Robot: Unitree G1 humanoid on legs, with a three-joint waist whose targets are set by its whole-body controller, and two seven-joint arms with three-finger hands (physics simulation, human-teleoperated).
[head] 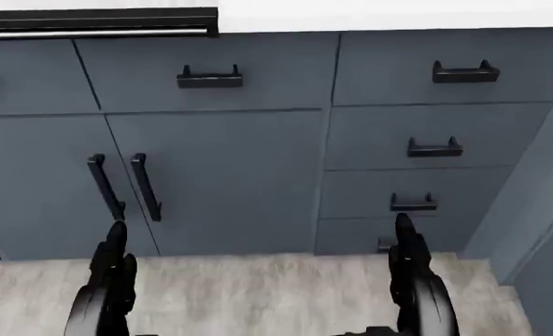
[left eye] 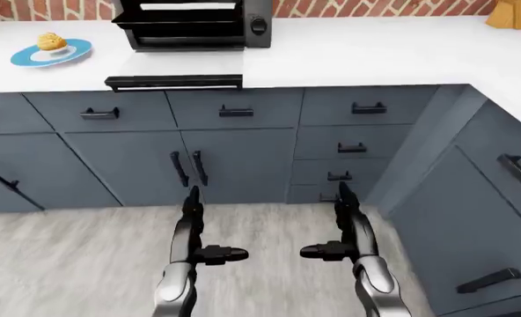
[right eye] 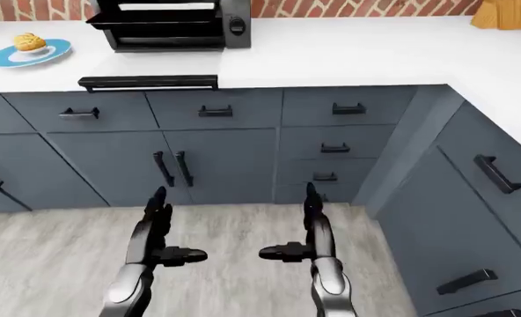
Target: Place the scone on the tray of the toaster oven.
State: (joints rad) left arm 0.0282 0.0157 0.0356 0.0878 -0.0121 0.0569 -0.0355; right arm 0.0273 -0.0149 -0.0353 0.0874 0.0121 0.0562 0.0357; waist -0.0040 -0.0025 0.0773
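While both hands hang empty over the pale wood floor (left eye: 67,264), left hand (left eye: 195,247) and right hand (left eye: 344,244) with fingers spread, the round golden scone (left eye: 50,42), no clear long axis, sits on a blue plate (left eye: 32,58) left of the open black toaster oven (left eye: 190,23)

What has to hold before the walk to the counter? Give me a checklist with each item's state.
1. Scone on blue plate, upright: ok.
2. Toaster oven door down: ok.
3. Oven tray visible for placing: cannot tell.
4. Left hand empty, fingers open: ok.
5. Right hand empty, fingers open: ok.
6. Hands within reach of the scone: not ok, both hang low over the floor.
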